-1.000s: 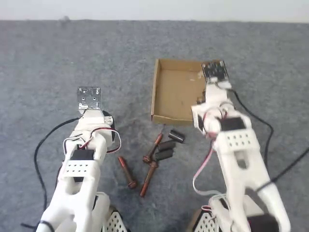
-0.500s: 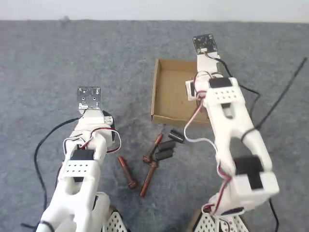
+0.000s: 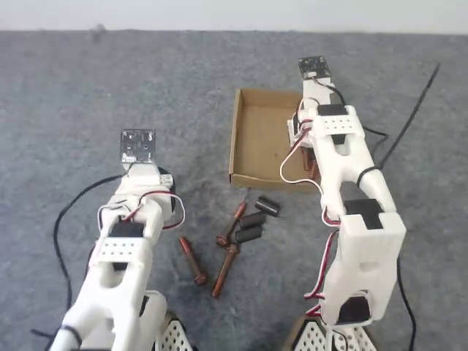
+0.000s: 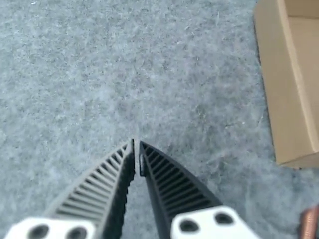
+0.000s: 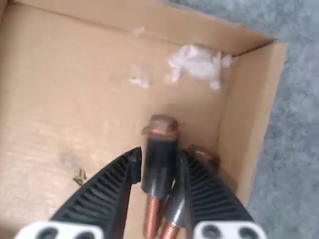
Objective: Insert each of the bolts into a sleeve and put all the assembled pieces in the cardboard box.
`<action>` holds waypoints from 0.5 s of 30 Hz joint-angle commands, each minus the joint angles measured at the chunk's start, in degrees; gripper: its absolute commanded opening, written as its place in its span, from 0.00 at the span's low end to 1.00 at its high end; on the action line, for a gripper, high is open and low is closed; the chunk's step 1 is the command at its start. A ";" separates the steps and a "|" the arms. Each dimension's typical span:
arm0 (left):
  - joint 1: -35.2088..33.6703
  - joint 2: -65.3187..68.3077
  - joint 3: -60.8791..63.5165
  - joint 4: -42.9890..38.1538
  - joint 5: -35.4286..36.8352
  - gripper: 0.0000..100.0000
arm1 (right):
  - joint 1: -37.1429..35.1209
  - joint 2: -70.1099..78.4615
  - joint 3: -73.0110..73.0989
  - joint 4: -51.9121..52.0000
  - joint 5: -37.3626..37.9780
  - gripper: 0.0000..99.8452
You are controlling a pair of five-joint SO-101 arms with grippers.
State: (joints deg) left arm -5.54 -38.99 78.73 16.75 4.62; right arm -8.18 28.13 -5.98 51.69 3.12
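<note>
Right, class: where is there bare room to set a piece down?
In the cardboard box, the floor beside the right gripper is bare; the corner under it is crowded by its sleeved bolt and another piece. Carpet ahead of the left gripper is free; loose bolts and sleeves crowd the box's near wall.

Overhead, two wrist cameras; box (image 3: pixel 262 142) shared

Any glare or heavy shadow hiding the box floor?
Right wrist view: cardboard box floor evenly lit, no glare, only faint shadow around the sleeved bolt in the right gripper. High view: the right arm, not shadow, covers the box's right side.
</note>
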 commanded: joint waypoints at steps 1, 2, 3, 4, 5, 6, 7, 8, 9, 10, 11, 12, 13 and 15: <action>-0.09 7.30 -7.52 -0.88 -0.09 0.02 | 0.66 -1.19 -4.04 0.40 0.62 0.09; -0.09 8.97 -8.75 -0.53 0.00 0.02 | 0.84 -1.19 -4.22 0.48 0.62 0.07; -0.09 10.29 -10.07 0.53 0.00 0.02 | 1.19 -1.27 -4.22 0.75 0.62 0.05; -0.18 11.16 -11.47 1.93 0.00 0.02 | 1.36 -1.45 -4.22 0.84 0.62 0.02; -0.26 11.78 -12.44 3.25 -0.18 0.02 | 1.54 -1.98 -4.22 1.01 0.62 0.00; -0.79 12.22 -13.14 4.04 -0.18 0.02 | 1.63 -2.68 -4.22 2.24 0.62 0.01; -1.41 12.48 -13.49 4.13 -0.18 0.02 | 1.98 -3.82 -4.22 3.82 0.62 0.01; -1.76 12.75 -13.67 3.96 -0.18 0.02 | 2.24 -5.23 -4.22 5.41 0.53 0.01; -1.85 12.75 -13.67 3.96 -0.26 0.02 | 2.42 -6.90 -4.22 7.16 0.44 0.01; -1.85 12.75 -13.67 3.96 -0.26 0.02 | 2.59 -8.75 -4.04 8.75 0.35 0.01; -1.85 12.75 -13.67 3.96 -0.26 0.02 | 2.77 -10.51 -3.96 10.42 0.35 0.01; -1.93 12.84 -13.67 3.87 -0.26 0.02 | 2.77 -12.09 -3.96 12.26 0.26 0.01; -1.93 12.84 -13.76 3.78 -0.26 0.02 | 2.77 -13.67 -3.96 14.29 0.18 0.01; -2.02 12.92 -13.67 2.64 -0.26 0.02 | 2.42 -16.04 -3.96 18.86 0.53 0.01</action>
State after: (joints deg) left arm -7.03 -26.15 68.00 20.44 4.53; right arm -6.24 18.99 -7.21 65.32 3.12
